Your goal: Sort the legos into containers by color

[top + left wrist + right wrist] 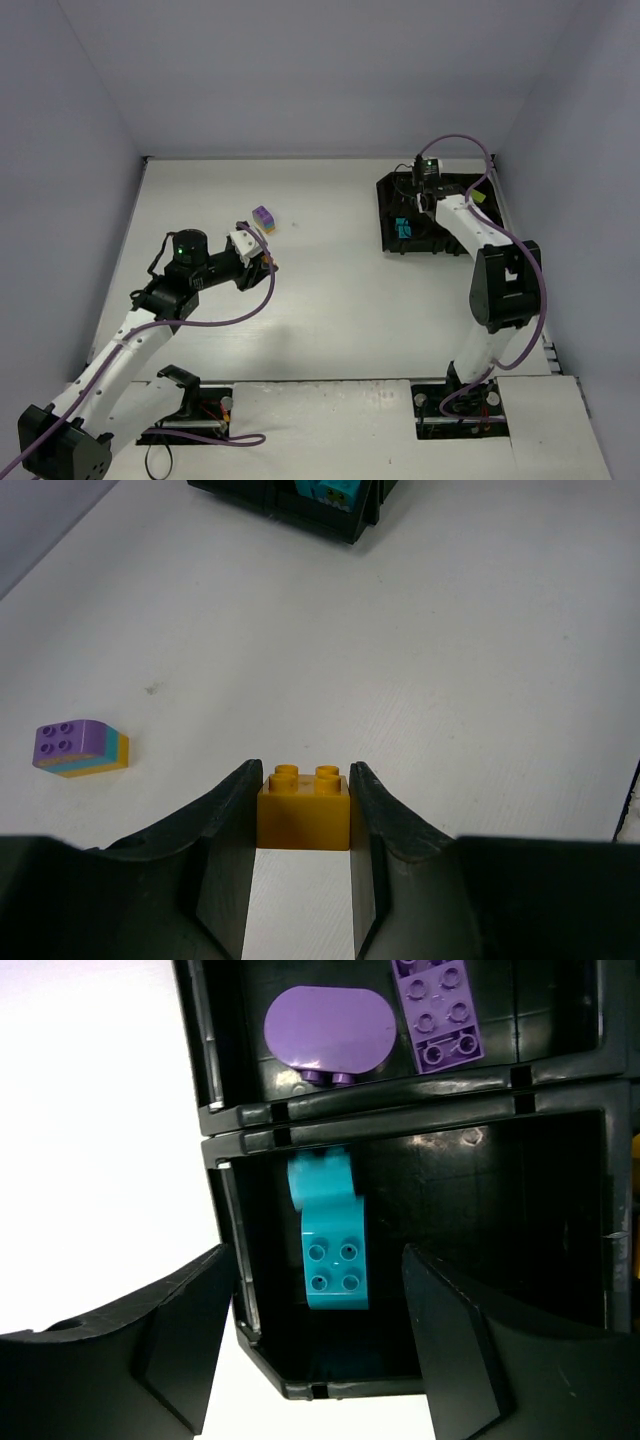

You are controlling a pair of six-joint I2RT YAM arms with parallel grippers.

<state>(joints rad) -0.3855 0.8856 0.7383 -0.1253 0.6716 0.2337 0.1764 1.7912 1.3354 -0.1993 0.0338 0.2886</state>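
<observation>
Left wrist: left fingers [225,830] pinching a glossy studded orange brick [303,805], open matte desk [450,680] ahead; right wrist: right fingers [180,1350] spread above the black tray [400,1120], cyan brick [335,1265] inside.

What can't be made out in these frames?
- Top view: the right arm hides most of the tray; contents there are unreadable.
- Right wrist: the frame edge cuts off the tray's right side; only purple and cyan bricks and a sliver of yellow show.
- Left wrist: the top edge cuts off the tray.
- Top view: the orange brick in the left gripper is too small to judge.
</observation>
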